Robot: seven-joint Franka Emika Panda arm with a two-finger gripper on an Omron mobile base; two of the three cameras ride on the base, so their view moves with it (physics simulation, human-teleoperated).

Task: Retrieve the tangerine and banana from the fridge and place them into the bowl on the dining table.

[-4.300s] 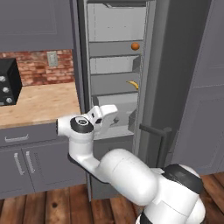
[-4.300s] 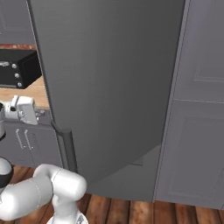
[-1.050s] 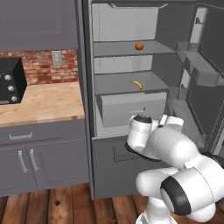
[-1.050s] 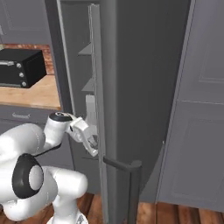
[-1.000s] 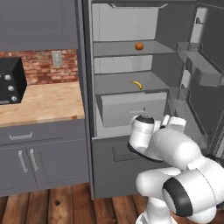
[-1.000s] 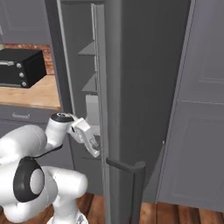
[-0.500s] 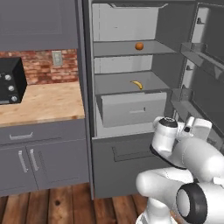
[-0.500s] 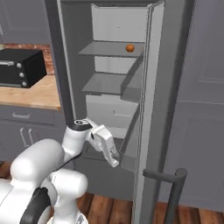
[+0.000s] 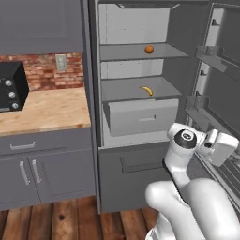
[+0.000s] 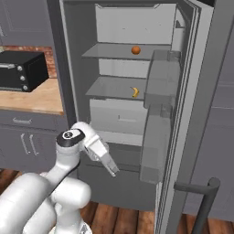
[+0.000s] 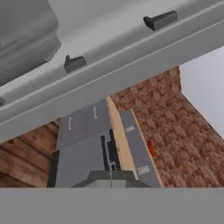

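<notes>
Pincer (image 10: pixel 112 171): closed, empty; hangs low, below and in front of fridge (image 10: pixel 68 68) drawer, beside the open door's inner bins.

Tangerine (image 9: pixel 149 49): upper fridge shelf, right of centre, alone. Round, no axis to speak of.

Banana (image 9: pixel 147 90): fridge shelf one below tangerine, just above the drawer. Long axis approx. diagonal across shelf, back-left to front-right in left base view; curved; lies flat.

Risks (judged):
- Jaws must open before any reach; a closed approach would shove fruit to the fridge back.
- Tangerine may roll off the shelf edge if nudged.
- Arm close to door bins; lifting to the shelves could clip them or the shelf lip.
- Banana slim, flat; grip across the long axis, else it slips.
</notes>
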